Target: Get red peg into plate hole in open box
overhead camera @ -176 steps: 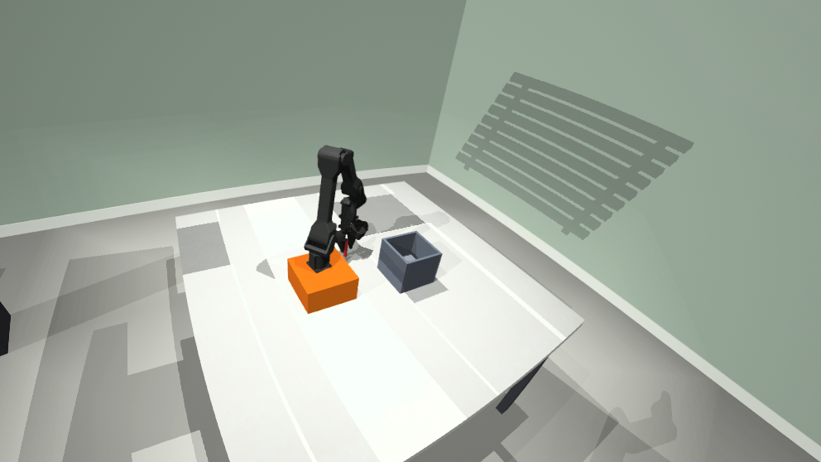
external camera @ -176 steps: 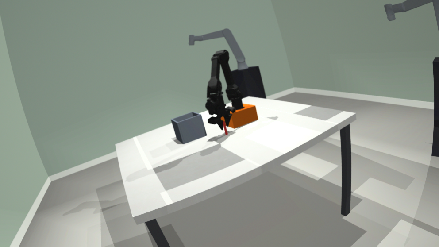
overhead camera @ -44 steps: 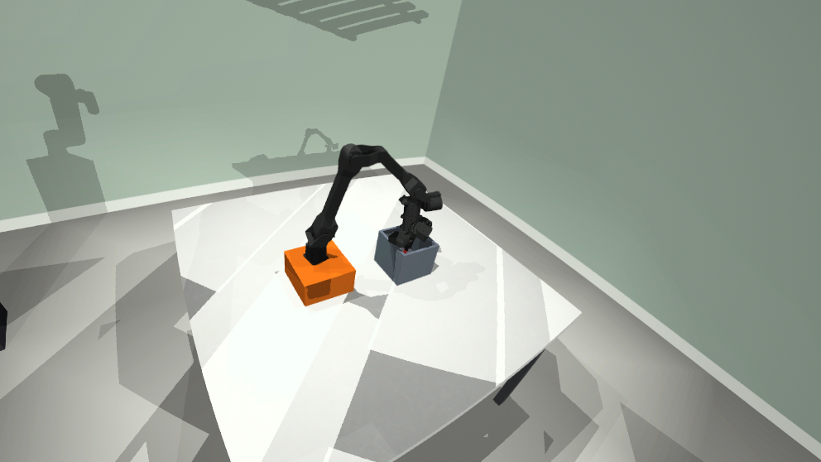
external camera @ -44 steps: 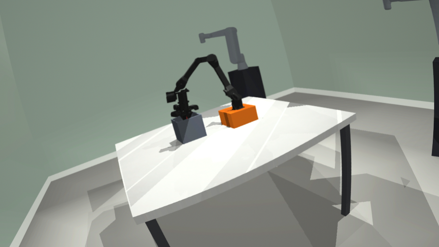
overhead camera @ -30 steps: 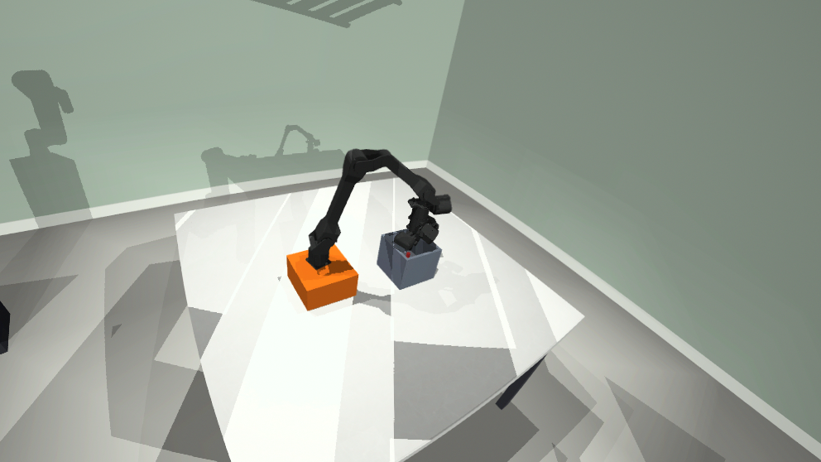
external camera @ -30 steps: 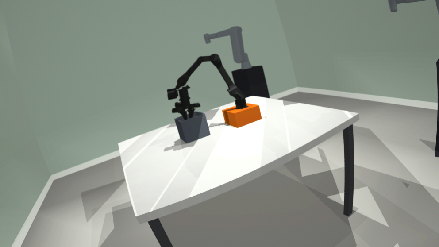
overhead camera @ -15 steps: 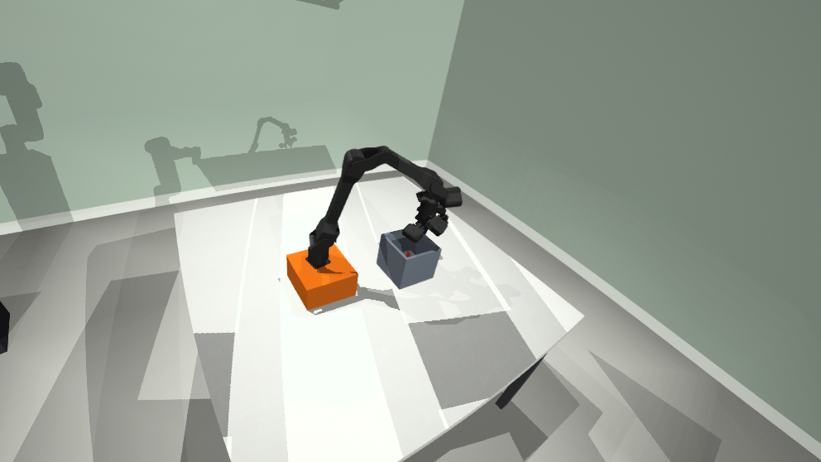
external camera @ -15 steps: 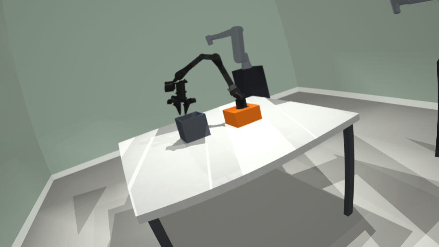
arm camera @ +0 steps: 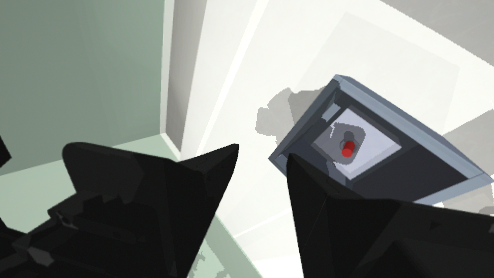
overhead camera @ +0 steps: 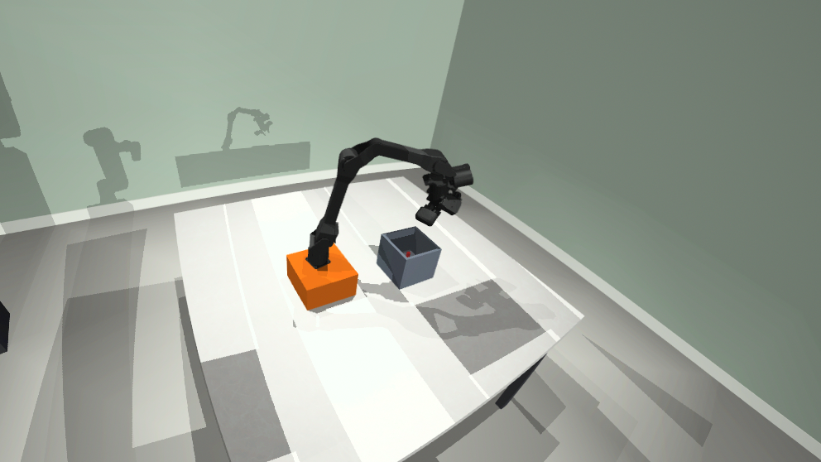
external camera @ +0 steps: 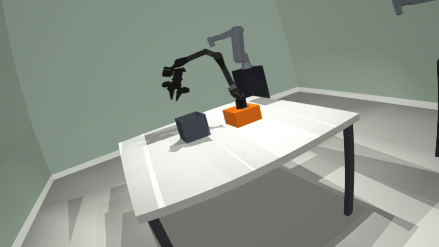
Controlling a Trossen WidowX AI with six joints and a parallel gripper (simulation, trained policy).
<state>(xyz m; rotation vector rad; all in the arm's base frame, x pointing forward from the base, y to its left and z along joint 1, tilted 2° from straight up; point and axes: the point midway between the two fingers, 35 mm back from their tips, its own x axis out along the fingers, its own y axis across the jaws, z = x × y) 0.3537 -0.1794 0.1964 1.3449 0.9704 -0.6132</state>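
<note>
Red peg [overhead camera: 408,253] [arm camera: 348,149] (qty. 1): inside the open box, at the pale plate [arm camera: 372,156] (qty. 1) on the bottom; approx. upright, w/ a dark round patch by its lower end; depth in the hole can't be told from these views. Blue-grey box [overhead camera: 421,270] [external camera: 196,129] [arm camera: 395,111] (qty. 1): four walls, open top, upright on the white table [overhead camera: 367,401] [external camera: 184,171] [arm camera: 300,50] (qty. 1); two table legs [external camera: 348,171] seen in the ext. view.

Gripper [overhead camera: 439,214] [external camera: 174,99] [arm camera: 263,154] (qty. 1): two black fingers, spread w/ a gap betw. the tips, nothing held; hand above box height & off to one side, clear of the walls; fingers point down, slightly tilted.

Black arm [overhead camera: 338,198] [external camera: 226,73] (qty. 1): rises from the orange block [overhead camera: 333,287] [external camera: 250,116] (qty. 1), bends at a high elbow, reaches outward, then turns down at the wrist; block sits near the box, not touching. Bkgd., ext. view: one grey arm [external camera: 237,46] on a black pedestal [external camera: 256,82]; part of another grey arm [external camera: 398,7] at upper rt.
</note>
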